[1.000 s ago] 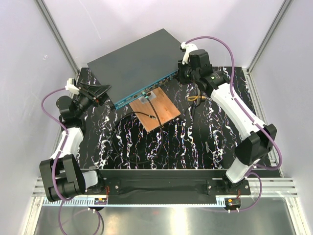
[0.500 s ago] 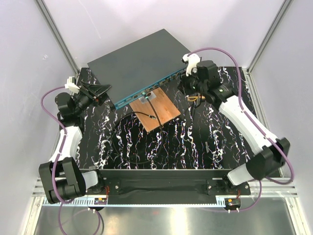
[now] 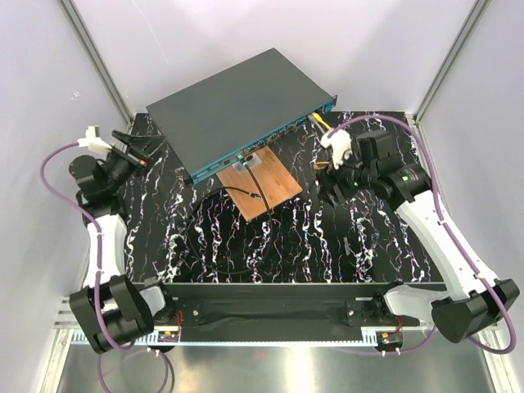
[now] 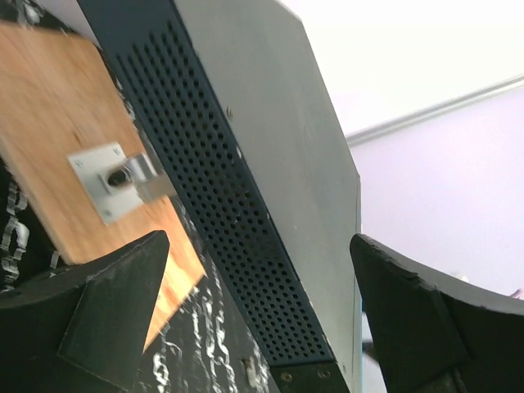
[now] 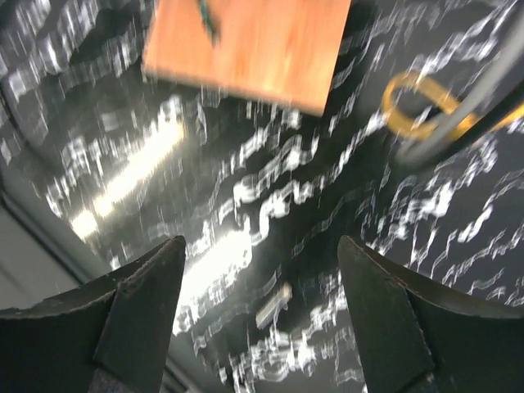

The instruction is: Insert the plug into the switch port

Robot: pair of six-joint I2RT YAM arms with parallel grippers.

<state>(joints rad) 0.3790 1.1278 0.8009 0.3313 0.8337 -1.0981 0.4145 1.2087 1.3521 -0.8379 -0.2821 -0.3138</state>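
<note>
Since 1 s ago both arms have backed off. The right gripper has left the switch's right front corner & now hangs over bare table nearer the arms. The left gripper has pulled left, apart from the switch's left corner. The switch lies angled at the back, teal front face toward the arms, w/ a wooden board just in front of it. The right arm is stretched out w/ its wrist tipped down; the left arm is folded along the table's left edge, fingers aimed at the switch's perforated side. Both pairs of fingers are spread wide w/ nothing btwn them. A yellow cable reaches the face's right end; its plug is too small to make out. The right wrist view is blurred.
</note>
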